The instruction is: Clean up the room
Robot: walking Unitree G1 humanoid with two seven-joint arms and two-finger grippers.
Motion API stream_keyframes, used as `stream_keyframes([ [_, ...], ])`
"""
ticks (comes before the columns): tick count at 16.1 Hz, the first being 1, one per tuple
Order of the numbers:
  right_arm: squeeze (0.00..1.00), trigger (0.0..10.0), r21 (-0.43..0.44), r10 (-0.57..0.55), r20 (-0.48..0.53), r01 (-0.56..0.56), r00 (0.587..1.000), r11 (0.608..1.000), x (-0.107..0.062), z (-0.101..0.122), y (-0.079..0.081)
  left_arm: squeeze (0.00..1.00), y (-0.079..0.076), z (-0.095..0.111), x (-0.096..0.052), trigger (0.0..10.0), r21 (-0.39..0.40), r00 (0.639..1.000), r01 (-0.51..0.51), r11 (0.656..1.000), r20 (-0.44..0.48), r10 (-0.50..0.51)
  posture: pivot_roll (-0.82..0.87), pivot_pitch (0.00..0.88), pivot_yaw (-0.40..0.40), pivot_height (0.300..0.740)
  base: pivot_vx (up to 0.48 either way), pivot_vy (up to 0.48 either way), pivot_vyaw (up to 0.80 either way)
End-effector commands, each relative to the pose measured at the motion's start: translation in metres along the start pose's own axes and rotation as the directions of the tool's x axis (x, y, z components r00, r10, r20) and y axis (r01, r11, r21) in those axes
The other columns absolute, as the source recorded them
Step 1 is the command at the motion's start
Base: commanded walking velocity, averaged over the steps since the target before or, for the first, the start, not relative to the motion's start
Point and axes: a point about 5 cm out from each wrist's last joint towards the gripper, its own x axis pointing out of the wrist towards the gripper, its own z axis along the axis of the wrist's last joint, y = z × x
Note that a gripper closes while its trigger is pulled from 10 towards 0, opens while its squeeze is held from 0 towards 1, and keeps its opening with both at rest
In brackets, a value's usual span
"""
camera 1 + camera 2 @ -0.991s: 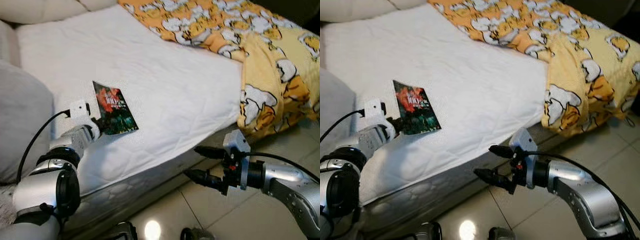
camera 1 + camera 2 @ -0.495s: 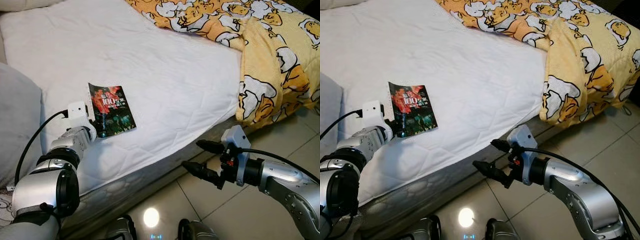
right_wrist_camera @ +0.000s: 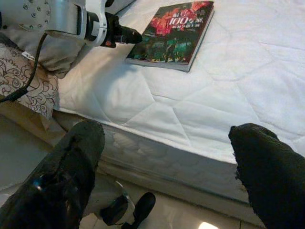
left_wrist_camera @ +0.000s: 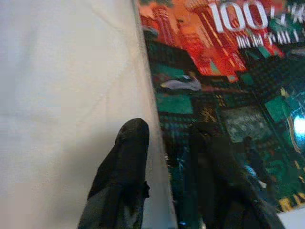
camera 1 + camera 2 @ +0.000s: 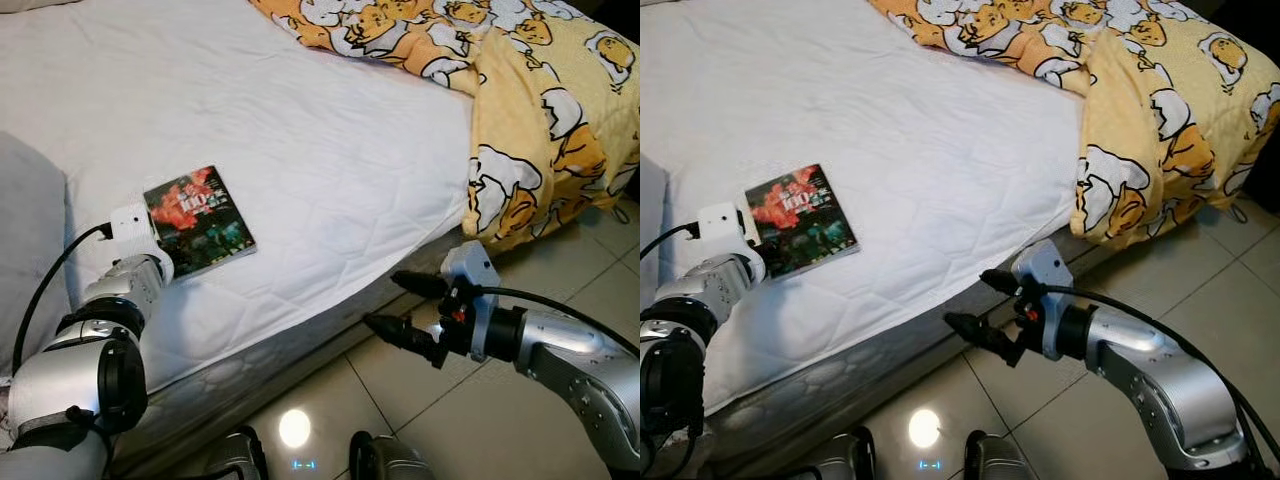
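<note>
Book (image 5: 199, 222) lies flat on the white mattress (image 5: 330, 170), near its front edge, red/green cover up with "100" printed on it. Left gripper (image 4: 167, 167) is right at the book's near corner: in the left wrist view one finger (image 4: 125, 167) sits on the sheet just beside the book's edge, the other lies over the cover, a narrow gap between them. Fingers close together but can't tell if they're actually pinching the book, call the left claw state unknown. Right gripper (image 5: 405, 306) hangs over the tiled floor (image 5: 420, 400) in front of the bed, below the mattress edge, well apart from the book; its two fingers are spread wide with nothing between them. Yellow cartoon-print blanket (image 5: 520, 100) bunched at the robot's right end of the bed, draping over the side toward the floor. Grey pillow (image 5: 30, 250) at the robot's left, just beside the left arm
</note>
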Motion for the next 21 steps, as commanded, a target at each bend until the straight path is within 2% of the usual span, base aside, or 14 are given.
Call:
stream_keyframes([
  [1,0.00,10.0,0.005,-0.011,0.006,0.011,1.000,1.000,-0.001,0.001,-0.002,1.00,0.010,-0.005,-0.001,10.0,-0.015,0.999,-0.042,0.999,-0.013,0.041,-0.31,0.191,-0.020,0.740,0.000,0.000,0.00],
  [5,0.00,10.0,0.005,-0.022,0.019,0.021,1.000,1.000,0.002,0.002,-0.007,1.00,0.019,-0.002,-0.002,10.0,-0.055,0.998,-0.057,0.997,0.006,0.058,-0.29,0.179,-0.025,0.740,0.000,0.000,0.00],
  [7,0.00,10.0,0.002,-0.063,0.021,0.063,0.998,0.998,0.003,0.000,-0.011,1.00,0.016,0.005,-0.002,10.0,-0.072,0.999,-0.008,0.997,0.046,0.011,-0.26,0.160,-0.023,0.740,0.000,0.000,0.00],
  [8,0.00,10.0,0.008,-0.114,0.012,0.114,0.993,0.993,0.005,-0.006,-0.016,1.00,0.009,0.012,-0.002,10.0,-0.041,0.993,0.065,0.997,0.097,-0.060,-0.24,0.144,-0.022,0.740,0.000,0.000,0.00],
  [10,0.00,10.0,0.049,-0.157,0.028,0.156,0.987,0.987,0.011,-0.012,-0.019,1.00,-0.002,0.018,-0.003,10.0,0.050,0.976,0.142,0.989,0.162,-0.148,-0.20,0.117,-0.013,0.740,0.000,0.000,0.00],
  [12,0.00,10.0,0.084,-0.218,0.088,0.211,0.972,0.974,0.023,-0.013,-0.021,1.00,-0.021,0.024,-0.006,10.0,0.148,0.936,0.229,0.962,0.236,-0.259,-0.13,0.084,-0.007,0.740,0.000,0.000,0.00],
  [13,0.00,10.0,0.080,-0.250,0.084,0.243,0.965,0.967,0.026,-0.014,-0.024,1.00,-0.025,0.024,-0.007,10.0,0.158,0.927,0.248,0.956,0.247,-0.282,-0.12,0.074,-0.005,0.740,0.000,0.000,0.00],
  [14,0.00,10.0,0.091,-0.291,0.095,0.283,0.952,0.955,0.034,-0.018,-0.029,1.00,-0.041,0.020,-0.016,10.0,0.175,0.895,0.287,0.942,0.301,-0.329,-0.10,0.050,0.000,0.740,0.000,0.000,0.00],
  [15,0.00,10.0,0.091,-0.315,0.102,0.307,0.944,0.947,0.037,-0.020,-0.032,1.00,-0.047,0.016,-0.021,10.0,0.186,0.882,0.300,0.936,0.319,-0.346,-0.10,0.045,0.002,0.740,0.000,0.000,0.00],
  [16,0.00,10.0,0.085,-0.351,0.106,0.343,0.930,0.935,0.040,-0.021,-0.035,1.00,-0.053,0.012,-0.028,10.0,0.206,0.871,0.306,0.930,0.333,-0.360,-0.09,0.030,0.007,0.740,0.000,0.000,0.00],
  [17,0.00,10.0,0.108,-0.457,0.107,0.447,0.883,0.888,0.044,-0.025,-0.044,1.00,-0.062,-0.001,-0.041,10.0,0.272,0.855,0.304,0.913,0.346,-0.387,-0.08,0.005,0.016,0.740,0.000,0.000,0.00],
  [18,0.00,10.0,0.118,-0.526,0.117,0.514,0.843,0.850,0.046,-0.028,-0.049,1.00,-0.068,-0.010,-0.049,10.0,0.296,0.850,0.298,0.908,0.350,-0.393,-0.08,0.000,0.020,0.740,0.000,0.000,0.00],
  [19,0.00,10.0,0.133,-0.581,0.117,0.567,0.806,0.813,0.048,-0.031,-0.053,1.00,-0.072,-0.018,-0.052,10.0,0.287,0.855,0.291,0.913,0.349,-0.383,-0.07,0.000,0.022,0.740,0.000,-0.296,0.00],
  [21,0.00,10.0,0.095,-0.623,0.102,0.616,0.775,0.782,0.049,-0.036,-0.058,1.00,-0.074,-0.029,-0.058,10.0,0.352,0.860,0.256,0.900,0.343,-0.379,-0.06,0.000,0.014,0.740,0.000,-0.317,0.00],
])
